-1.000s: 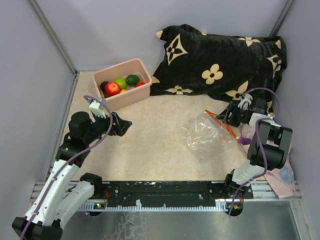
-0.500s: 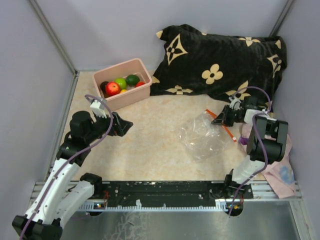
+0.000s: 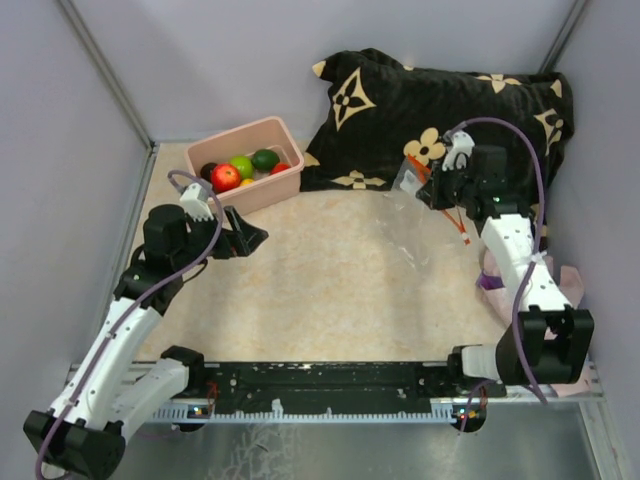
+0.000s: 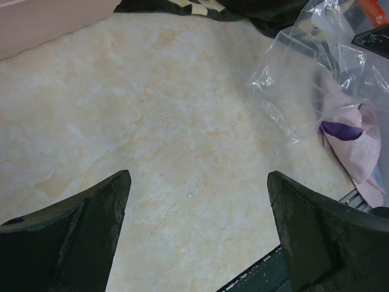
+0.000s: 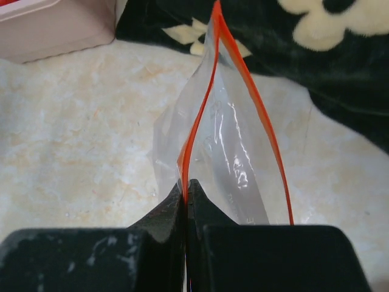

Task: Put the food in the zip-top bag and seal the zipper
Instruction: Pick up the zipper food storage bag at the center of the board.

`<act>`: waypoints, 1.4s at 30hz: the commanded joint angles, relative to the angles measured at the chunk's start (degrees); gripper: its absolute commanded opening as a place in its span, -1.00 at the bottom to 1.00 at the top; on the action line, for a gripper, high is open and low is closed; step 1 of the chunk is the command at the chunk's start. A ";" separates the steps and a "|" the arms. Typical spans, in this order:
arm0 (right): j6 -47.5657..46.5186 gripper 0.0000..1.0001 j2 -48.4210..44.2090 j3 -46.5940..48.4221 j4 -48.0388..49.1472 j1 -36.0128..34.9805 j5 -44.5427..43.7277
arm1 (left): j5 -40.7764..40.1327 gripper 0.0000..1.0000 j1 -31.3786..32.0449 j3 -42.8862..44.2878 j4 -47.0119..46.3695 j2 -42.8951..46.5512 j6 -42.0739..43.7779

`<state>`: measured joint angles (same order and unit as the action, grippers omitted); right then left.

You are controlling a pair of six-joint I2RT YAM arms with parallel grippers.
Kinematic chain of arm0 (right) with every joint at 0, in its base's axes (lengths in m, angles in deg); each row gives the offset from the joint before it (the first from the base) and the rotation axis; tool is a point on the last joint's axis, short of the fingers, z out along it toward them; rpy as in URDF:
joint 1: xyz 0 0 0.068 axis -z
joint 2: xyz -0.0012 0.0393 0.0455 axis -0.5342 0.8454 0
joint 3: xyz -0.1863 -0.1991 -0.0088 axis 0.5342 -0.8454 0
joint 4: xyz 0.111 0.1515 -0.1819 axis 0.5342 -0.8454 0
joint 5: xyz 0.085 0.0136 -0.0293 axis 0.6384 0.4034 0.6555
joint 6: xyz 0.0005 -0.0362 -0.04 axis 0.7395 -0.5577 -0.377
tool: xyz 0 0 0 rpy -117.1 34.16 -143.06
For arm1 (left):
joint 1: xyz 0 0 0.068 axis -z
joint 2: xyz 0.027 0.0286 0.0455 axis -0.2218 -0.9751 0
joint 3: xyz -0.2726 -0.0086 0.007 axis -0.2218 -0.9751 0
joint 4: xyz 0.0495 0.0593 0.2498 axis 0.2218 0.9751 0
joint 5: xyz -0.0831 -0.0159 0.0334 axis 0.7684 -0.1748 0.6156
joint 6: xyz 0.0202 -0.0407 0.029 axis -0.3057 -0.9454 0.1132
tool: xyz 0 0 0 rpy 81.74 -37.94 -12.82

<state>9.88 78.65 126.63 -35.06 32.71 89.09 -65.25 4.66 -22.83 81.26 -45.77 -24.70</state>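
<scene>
Bag mouth is held up: right fingers point(image 5: 185, 196) pressed together, pinching one lip of the zipper point(image 5: 196, 125), with the other lip gaping open just right of them. Zip-top bag point(image 5: 228, 152) hangs below the fingers. Left fingers point(image 3: 248, 238) are spread wide, holding nothing, over bare bench point(image 3: 330, 280), well apart from the bag. Food point(image 3: 240, 167) sits in pink bin point(image 3: 268, 192), far left, beside dark floral pillow point(image 3: 440, 110).

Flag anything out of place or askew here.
A crumpled pink cloth lies bunched near the right arm's base and has no part in the bagging job. The zip-top bag hangs pinched by its zipper in the right gripper, mouth gaping, which suits the task.
</scene>
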 commanded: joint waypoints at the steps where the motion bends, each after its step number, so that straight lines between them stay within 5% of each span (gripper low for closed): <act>1: -4.18 -1.00 -5.33 5.31 -1.71 -8.23 -14.02 | 1.64 0.99 -0.25 3.11 0.11 -1.34 -5.16; 10: -13.44 -1.00 -7.36 0.51 4.49 -33.65 -43.12 | 8.82 0.94 -0.17 1.74 -3.88 -5.11 -15.18; 18: -11.55 -1.00 -0.91 -7.98 16.23 -51.32 -53.98 | 12.77 0.93 0.44 -5.70 -13.09 -5.69 -23.39; 29: -6.50 -1.00 6.74 -7.46 24.33 -62.31 -48.71 | 13.43 0.92 0.89 -10.83 -17.01 -6.03 -27.46; 42: -4.99 -0.94 9.79 -6.36 27.03 -65.74 -48.71 | 11.86 0.61 1.72 -14.05 -22.87 -8.40 -29.10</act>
<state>3.74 87.48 117.75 -12.37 -31.74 40.63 -52.90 5.75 -36.77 62.86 -52.79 -53.09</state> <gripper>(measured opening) 0.026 0.827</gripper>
